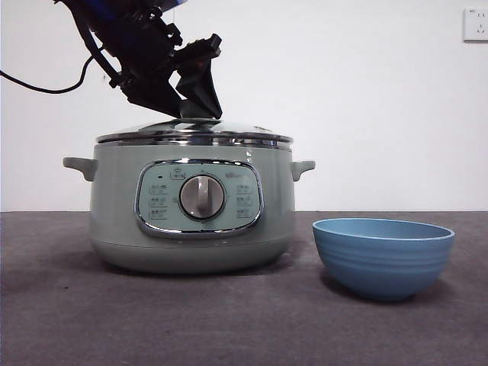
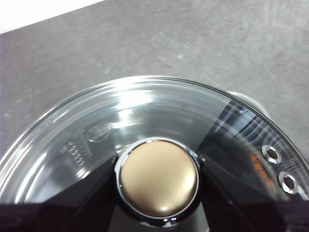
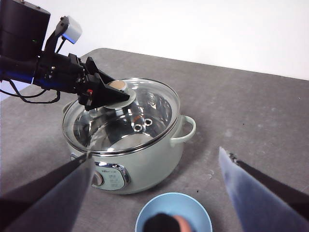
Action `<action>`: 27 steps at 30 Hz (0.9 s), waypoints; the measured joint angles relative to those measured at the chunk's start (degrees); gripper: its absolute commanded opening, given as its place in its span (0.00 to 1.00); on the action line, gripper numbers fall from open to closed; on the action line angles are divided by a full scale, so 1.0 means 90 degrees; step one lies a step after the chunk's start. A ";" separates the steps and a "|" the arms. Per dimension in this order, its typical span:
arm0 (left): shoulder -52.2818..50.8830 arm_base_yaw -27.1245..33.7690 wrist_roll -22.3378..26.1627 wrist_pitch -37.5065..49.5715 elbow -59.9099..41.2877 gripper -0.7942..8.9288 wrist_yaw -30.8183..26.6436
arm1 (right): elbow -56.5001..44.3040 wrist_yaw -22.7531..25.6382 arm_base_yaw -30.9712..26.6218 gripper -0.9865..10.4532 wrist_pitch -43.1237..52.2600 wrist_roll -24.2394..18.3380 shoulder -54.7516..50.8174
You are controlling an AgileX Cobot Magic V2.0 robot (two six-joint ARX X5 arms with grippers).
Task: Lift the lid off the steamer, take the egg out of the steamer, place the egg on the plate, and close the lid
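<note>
The glass lid point(image 1: 200, 128) sits on the sage-green steamer point(image 1: 191, 229). My left gripper point(image 1: 192, 101) comes down from the upper left with its jaws shut on either side of the lid's knob point(image 2: 158, 179). The right wrist view also shows the left gripper point(image 3: 112, 94) on the lid point(image 3: 149, 108) and the steamer point(image 3: 145, 166). My right gripper point(image 3: 154, 152) is open and empty, above the blue plate point(image 3: 195, 205). A reddish-brown patch, the egg point(image 3: 181, 224), lies inside the plate. In the front view the plate point(image 1: 383, 255) hides the egg.
The plate stands just right of the steamer on the dark grey table point(image 1: 69, 305). A black cable point(image 1: 46, 88) hangs at the upper left. A wall socket point(image 1: 475, 24) is at the top right.
</note>
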 measured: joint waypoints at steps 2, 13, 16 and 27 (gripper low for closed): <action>0.0046 -0.0002 0.0000 0.0012 0.0002 0.07 -0.0019 | 0.0000 0.0000 0.0000 0.47 -0.0002 0.0000 0.0000; 0.0046 -0.0002 0.0002 -0.0102 0.0032 0.14 -0.0017 | 0.0000 0.0000 0.0000 0.47 -0.0005 0.0000 0.0000; 0.0046 0.0000 0.0002 -0.0114 0.0034 0.45 -0.0012 | 0.0000 0.0000 0.0000 0.47 -0.0005 0.0000 0.0000; 0.0027 -0.0002 0.0005 -0.0228 0.0039 0.63 0.0000 | 0.0000 0.0000 0.0000 0.47 -0.0199 0.0000 0.0000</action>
